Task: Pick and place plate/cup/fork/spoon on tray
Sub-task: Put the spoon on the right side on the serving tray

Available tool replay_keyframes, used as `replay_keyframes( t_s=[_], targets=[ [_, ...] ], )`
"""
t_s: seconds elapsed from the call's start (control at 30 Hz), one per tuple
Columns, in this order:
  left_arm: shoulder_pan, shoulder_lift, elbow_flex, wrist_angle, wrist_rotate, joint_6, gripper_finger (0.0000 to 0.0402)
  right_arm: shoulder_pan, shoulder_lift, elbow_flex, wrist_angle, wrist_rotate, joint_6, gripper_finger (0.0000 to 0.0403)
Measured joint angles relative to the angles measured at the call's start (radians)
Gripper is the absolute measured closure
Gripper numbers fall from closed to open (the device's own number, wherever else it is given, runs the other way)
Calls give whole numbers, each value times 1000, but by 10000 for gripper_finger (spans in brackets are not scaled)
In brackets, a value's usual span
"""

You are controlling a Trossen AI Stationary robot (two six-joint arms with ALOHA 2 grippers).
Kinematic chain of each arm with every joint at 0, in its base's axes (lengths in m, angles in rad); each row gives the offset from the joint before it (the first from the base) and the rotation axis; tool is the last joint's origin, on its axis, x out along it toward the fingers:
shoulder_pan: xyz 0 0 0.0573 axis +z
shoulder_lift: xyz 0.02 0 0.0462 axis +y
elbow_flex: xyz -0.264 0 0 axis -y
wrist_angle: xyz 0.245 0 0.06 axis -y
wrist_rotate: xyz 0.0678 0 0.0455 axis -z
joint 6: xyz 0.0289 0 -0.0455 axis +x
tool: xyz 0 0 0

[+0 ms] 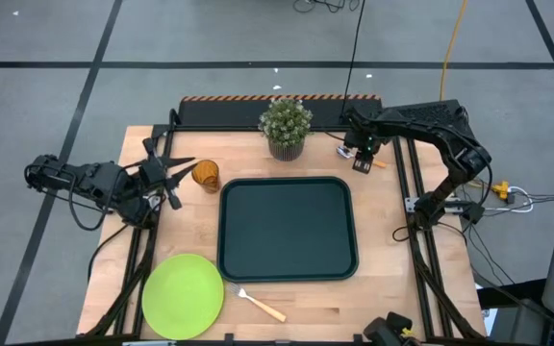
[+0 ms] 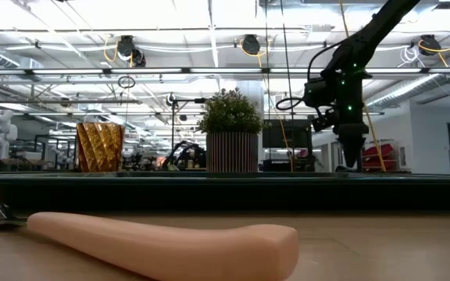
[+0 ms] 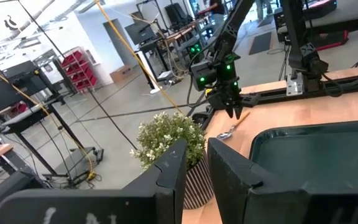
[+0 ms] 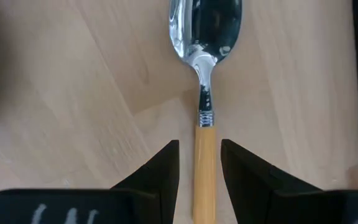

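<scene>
Tabletop, right gripper [image 4: 199, 163] straddling spoon [image 4: 204, 74]

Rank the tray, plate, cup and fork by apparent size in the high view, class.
1. tray
2. plate
3. fork and cup: too close to rank; the fork is longer, the cup rounder.

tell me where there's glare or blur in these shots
Low view: fork handle up close is soft and fills the foreground, ceiling lights blow out. Right wrist view: spoon bowl mirrors bright highlights. Left wrist view: windows wash out.
</scene>
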Motion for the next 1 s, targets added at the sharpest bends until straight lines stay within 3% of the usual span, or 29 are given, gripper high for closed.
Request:
replay_keyframes(
  t_s=[0.33,0.5,1.0],
  targets=[
    [0,0,0,1,0,9,330,0,88,-1,11,-24,20,293],
    [0,0,0,0,1,8,330,-3,136,4,30,13,22,293],
    [0,0,0,-2,1,6,330,-62,64,-2,94,30,-10,293]
  ],
)
